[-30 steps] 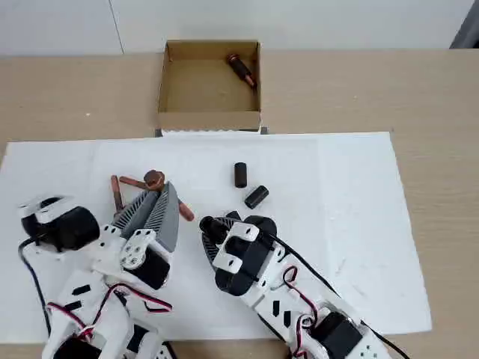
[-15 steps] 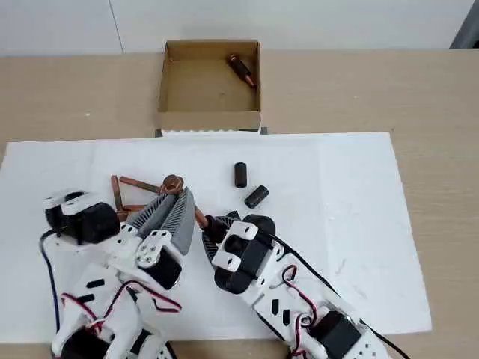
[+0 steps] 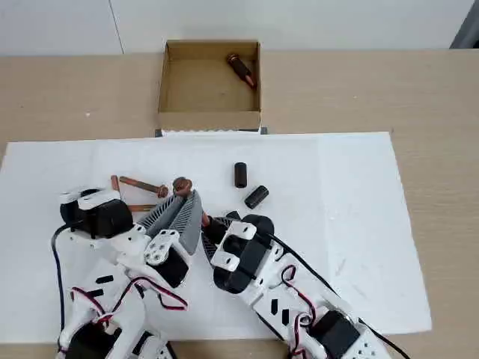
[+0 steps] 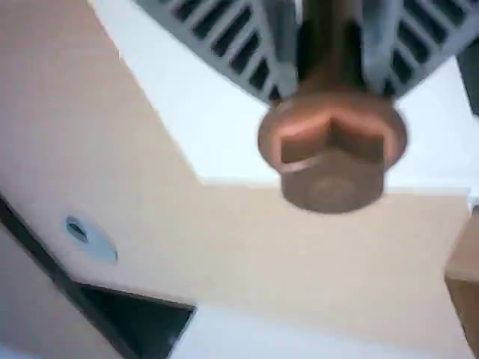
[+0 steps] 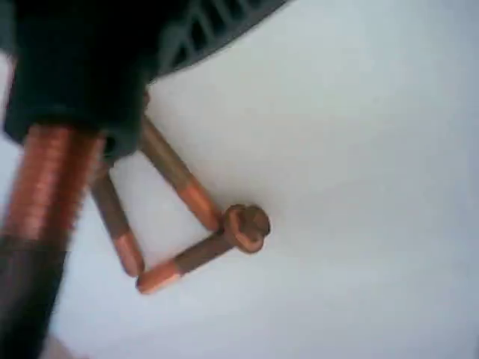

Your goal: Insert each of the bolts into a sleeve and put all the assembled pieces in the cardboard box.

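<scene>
Bolt (image 3: 182, 185) sits clamped in the fingers of the left gripper (image 3: 187, 198) over the white paper (image 3: 337, 194), its threaded end at the black sleeve (image 5: 75, 67) that the fingers of the right gripper (image 3: 212, 226) pinch. Line both axes up and push straight, gently, or the thread may jam.

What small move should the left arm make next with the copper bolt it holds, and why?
Probably ease the left gripper toward the right gripper, sliding the copper hex-head bolt into the black cylindrical sleeve: the right wrist view shows bare thread outside the sleeve's mouth.
</scene>
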`<action>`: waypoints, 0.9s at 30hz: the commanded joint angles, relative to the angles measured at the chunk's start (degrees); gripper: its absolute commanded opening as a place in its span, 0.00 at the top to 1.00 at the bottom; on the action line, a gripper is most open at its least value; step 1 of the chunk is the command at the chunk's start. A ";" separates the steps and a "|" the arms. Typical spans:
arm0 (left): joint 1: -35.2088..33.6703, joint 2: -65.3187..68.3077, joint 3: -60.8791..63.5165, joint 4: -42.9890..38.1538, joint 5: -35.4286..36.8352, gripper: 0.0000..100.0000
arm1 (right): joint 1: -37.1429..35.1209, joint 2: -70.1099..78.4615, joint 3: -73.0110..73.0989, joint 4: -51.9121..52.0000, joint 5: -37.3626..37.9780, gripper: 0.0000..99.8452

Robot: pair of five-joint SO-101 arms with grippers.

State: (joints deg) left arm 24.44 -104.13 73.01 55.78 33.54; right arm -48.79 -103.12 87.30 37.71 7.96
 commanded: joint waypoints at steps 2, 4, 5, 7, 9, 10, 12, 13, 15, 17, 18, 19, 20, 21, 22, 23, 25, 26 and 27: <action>2.73 -0.09 -1.01 5.98 -0.18 1.00 | -0.31 -0.75 -1.41 -2.15 0.62 1.00; 2.90 0.00 -1.01 6.42 -0.18 1.00 | -0.31 -0.75 -1.41 -2.15 0.62 1.00; 2.90 0.00 -1.01 6.51 -0.35 1.00 | -0.31 -0.75 -1.41 -2.24 0.62 1.00; 2.90 0.00 -0.75 6.51 -2.11 1.00 | -0.22 -0.75 -1.41 -3.47 0.62 1.00; 2.90 0.00 -0.57 6.77 -3.16 1.00 | -0.22 -0.75 -1.41 -4.88 0.70 1.00; 2.90 0.00 -0.40 7.12 -3.43 0.99 | -0.22 -0.75 -1.41 -5.14 0.70 1.00; 2.55 0.00 0.04 7.47 -3.43 0.99 | -0.22 -0.75 -1.23 -5.14 0.70 1.00; 2.55 0.00 0.04 7.65 -3.52 0.99 | -0.22 -0.75 -1.23 -5.05 0.70 1.00; 2.46 0.00 0.13 7.65 -3.52 0.99 | -0.22 -0.75 -1.14 -5.05 0.70 1.00; 2.46 0.00 0.13 7.47 -3.52 0.99 | -0.22 -0.75 -1.05 -5.14 0.70 1.00; 2.46 0.00 0.13 7.38 -3.52 0.99 | -0.22 -0.75 -0.97 -5.14 0.70 1.00; 2.46 0.00 0.13 7.38 -3.52 0.99 | -0.22 -0.75 -0.97 -5.14 0.70 1.00; 2.37 0.00 0.13 7.38 -3.60 0.98 | -0.22 -0.75 -0.97 -5.14 0.70 1.00; 2.02 0.00 0.13 7.38 -3.60 0.96 | -0.22 -0.75 -0.97 -5.14 0.70 1.00; 1.23 0.00 0.13 7.30 -3.60 0.93 | -0.22 -0.75 -0.97 -5.14 0.70 1.00; 0.44 0.09 0.13 7.30 -3.69 0.89 | -0.22 -0.75 -0.97 -5.14 0.70 1.00; -0.88 0.09 0.31 7.56 -5.45 0.83 | -0.22 -0.75 -0.97 -5.14 0.70 1.00; -1.32 0.09 0.31 7.65 -5.89 0.81 | -0.22 -0.75 -0.97 -5.14 0.70 1.00; -1.76 0.09 0.31 7.65 -6.33 0.81 | -0.22 -0.75 -0.97 -5.05 0.70 1.00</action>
State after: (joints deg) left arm 23.65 -104.04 73.19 62.55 28.62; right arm -48.79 -103.12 87.21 35.25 8.04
